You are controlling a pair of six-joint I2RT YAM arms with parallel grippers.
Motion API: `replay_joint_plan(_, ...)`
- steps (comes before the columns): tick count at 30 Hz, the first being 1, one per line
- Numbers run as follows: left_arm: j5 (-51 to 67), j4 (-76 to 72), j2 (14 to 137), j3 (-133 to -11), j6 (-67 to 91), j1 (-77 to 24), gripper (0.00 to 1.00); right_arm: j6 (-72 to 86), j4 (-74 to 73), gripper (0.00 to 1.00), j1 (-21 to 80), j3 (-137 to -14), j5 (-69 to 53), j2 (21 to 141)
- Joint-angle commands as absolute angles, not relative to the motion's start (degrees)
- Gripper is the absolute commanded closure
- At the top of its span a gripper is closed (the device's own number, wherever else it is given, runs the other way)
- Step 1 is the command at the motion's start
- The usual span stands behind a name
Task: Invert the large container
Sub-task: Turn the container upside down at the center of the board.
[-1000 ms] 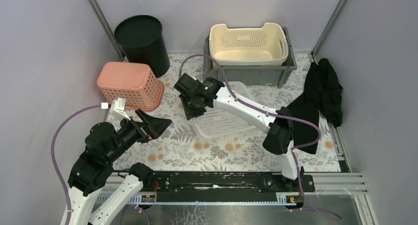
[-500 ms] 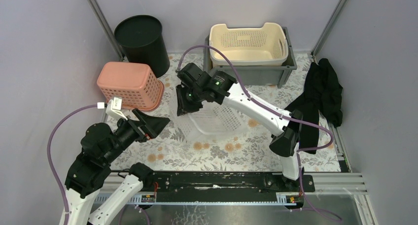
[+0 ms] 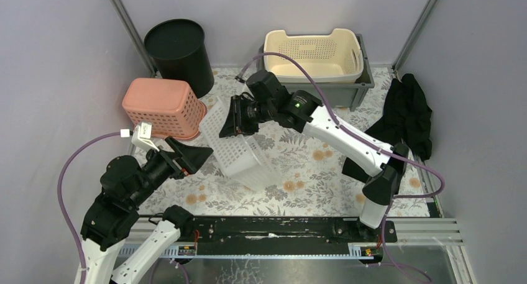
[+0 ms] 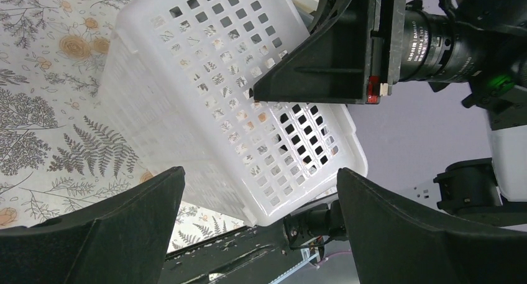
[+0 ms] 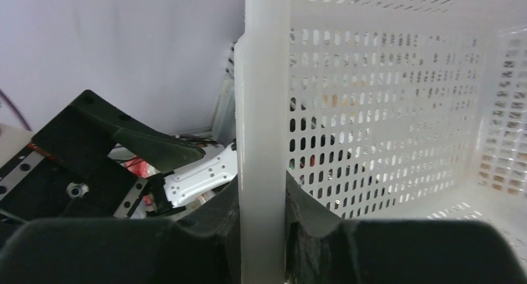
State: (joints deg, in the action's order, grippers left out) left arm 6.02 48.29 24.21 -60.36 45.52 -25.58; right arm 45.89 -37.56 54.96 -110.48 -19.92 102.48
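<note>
The right gripper [image 3: 231,119] pinches the rim of the white basket [image 3: 239,152], which is held tilted in the air. The left gripper [image 3: 191,152] is spread wide, just beside the basket.

White basket [image 4: 205,110]: you're looking at it tilted up off the cloth, its perforated wall facing you and a thick edge at the lower right.
Left gripper [image 4: 259,175]: your own two black fingers [image 4: 93,234] frame the bottom corners, spread wide, touching nothing.
Right gripper [image 4: 273,104]: you see one black finger lying flat against the basket's wall from the upper right, and something dark shows through the holes behind it.
Right arm [image 4: 447,48]: a black wrist with a green light.
Tablecloth [image 4: 43,79]: floral print, on your left.
</note>
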Motion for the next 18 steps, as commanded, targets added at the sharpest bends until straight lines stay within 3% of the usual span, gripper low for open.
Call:
replay_joint_plan(1,4.8,47.4,24.4,-62.3,44.7,-25.3,0.0,53.7,-19.4,1.0,53.0,-102.8,-27.4,96.4)
replay_joint_plan(9,2.3,46.3,26.8,-64.0,44.5,-25.3,0.0,63.5,0.7,1.0,51.2,-88.3,-28.9,91.0)
replay_joint_plan(18,1.3,43.7,30.4,-67.1,44.0,-25.3,0.0,73.7,19.0,1.0,49.0,-81.1,-30.4,89.3)
